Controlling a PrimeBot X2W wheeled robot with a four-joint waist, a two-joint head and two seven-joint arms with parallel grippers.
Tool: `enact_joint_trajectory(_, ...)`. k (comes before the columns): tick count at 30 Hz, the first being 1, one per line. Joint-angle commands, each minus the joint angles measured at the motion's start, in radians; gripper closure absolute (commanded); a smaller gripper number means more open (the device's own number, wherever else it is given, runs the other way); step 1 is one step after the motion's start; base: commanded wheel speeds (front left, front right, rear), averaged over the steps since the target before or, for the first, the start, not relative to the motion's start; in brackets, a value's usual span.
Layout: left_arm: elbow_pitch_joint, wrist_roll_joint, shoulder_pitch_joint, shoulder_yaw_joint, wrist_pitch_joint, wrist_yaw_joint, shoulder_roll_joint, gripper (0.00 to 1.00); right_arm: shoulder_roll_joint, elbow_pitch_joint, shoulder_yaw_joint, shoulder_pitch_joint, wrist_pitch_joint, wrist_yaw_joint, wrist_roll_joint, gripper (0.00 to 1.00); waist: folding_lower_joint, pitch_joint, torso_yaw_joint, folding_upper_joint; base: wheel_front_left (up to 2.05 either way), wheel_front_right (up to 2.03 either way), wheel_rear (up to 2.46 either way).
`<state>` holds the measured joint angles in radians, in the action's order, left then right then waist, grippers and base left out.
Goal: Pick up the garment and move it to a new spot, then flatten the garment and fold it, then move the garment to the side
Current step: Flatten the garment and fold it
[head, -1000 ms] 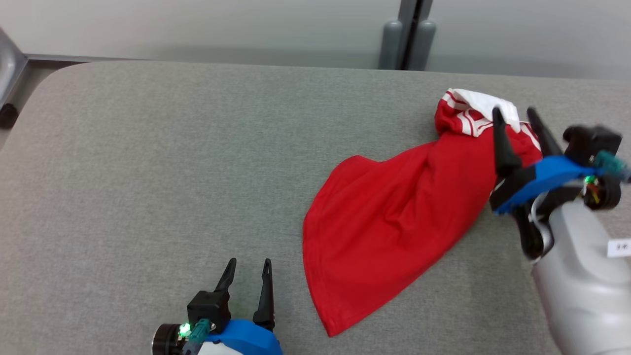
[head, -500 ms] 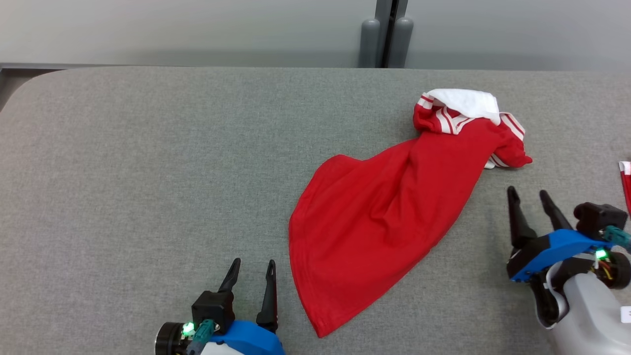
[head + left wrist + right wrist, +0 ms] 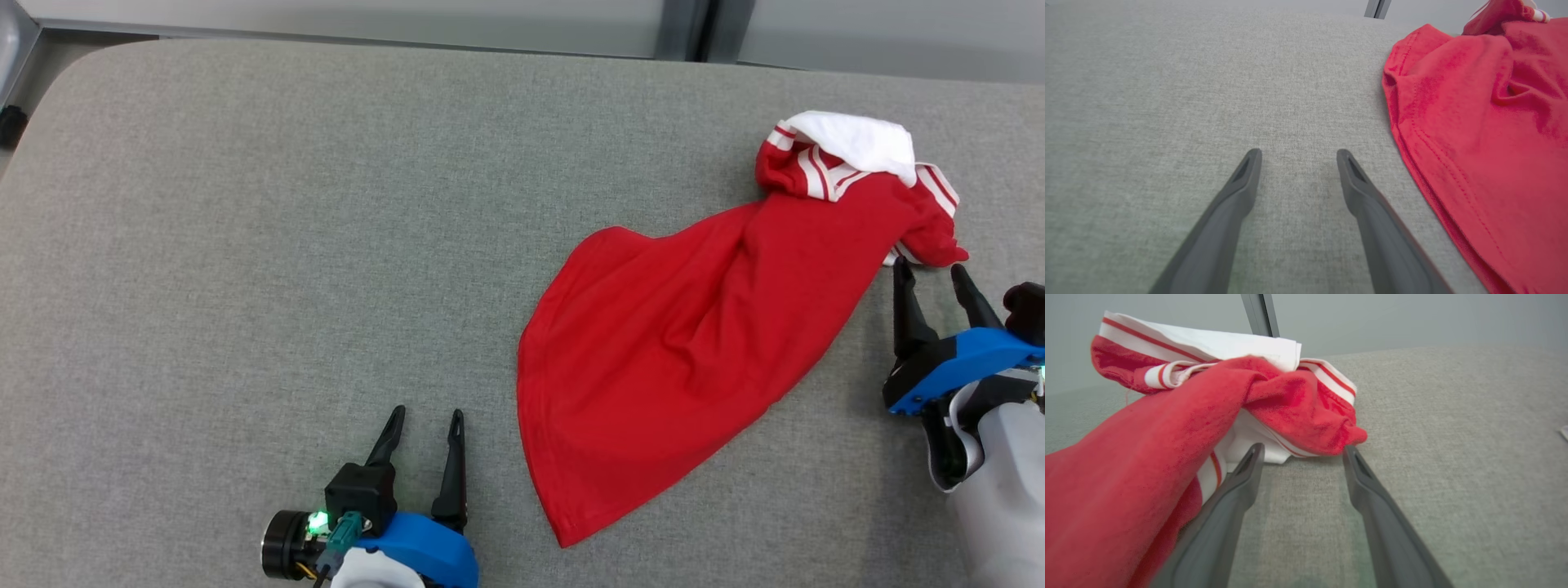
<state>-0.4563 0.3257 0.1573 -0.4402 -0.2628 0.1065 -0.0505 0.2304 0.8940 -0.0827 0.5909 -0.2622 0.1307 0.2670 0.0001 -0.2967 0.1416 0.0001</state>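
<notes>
Red garment [image 3: 678,343] with white-striped trim, grey table [image 3: 245,245], dark grippers

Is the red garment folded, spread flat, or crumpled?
Crumpled. The red garment lies loosely on the grey table, with deep wrinkles along its middle, and its white striped end is bunched up. No neat fold is visible.

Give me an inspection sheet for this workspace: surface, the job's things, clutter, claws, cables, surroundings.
Surface: grey fabric tabletop, rounded far-left corner.
Job's things: red shirt with white striped trim, crumpled and unfolded, lying right of centre.
Clutter: small pale scrap at the edge of the right wrist view, too little to identify.
Claws: left claw open over bare fabric beside the hem; right claw open, tips at the shirt's bunched striped end, not gripping.
Cables: green-lit plug with a short lead at the left wrist.
Surroundings: grey wall panels, dark post.
</notes>
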Motion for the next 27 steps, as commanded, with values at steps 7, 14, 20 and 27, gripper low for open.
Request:
enact_joint_trajectory(7, 0.013, 0.006, 0.039, -0.011, -0.003, 0.013, 0.000, 0.00, 0.018, 0.024, -0.043, 0.048, -0.003, 0.000, -0.066, 0.00, -0.0001, -0.039, 0.017, -0.0001, 0.00, 0.00, 0.00)
enact_joint_trajectory(14, 0.015, 0.000, 0.053, -0.014, -0.003, 0.019, 0.001, 0.00, -0.002, -0.020, -0.060, 0.075, -0.003, 0.000, -0.087, 1.00, -0.0001, -0.059, 0.009, -0.0001, 0.00, 0.00, 0.00)
enact_joint_trajectory(20, 0.003, 0.001, 0.036, -0.005, -0.003, 0.012, 0.001, 0.00, -0.008, -0.118, -0.047, 0.027, -0.004, 0.000, -0.058, 1.00, -0.0001, -0.022, -0.024, -0.0001, 0.00, 0.00, 0.00)
enact_joint_trajectory(27, -0.013, 0.004, 0.006, -0.005, -0.003, -0.005, 0.000, 0.00, 0.007, -0.270, 0.006, -0.047, -0.004, 0.000, -0.015, 1.00, -0.0001, 0.054, -0.089, -0.0001, 0.00, 0.00, 0.00)
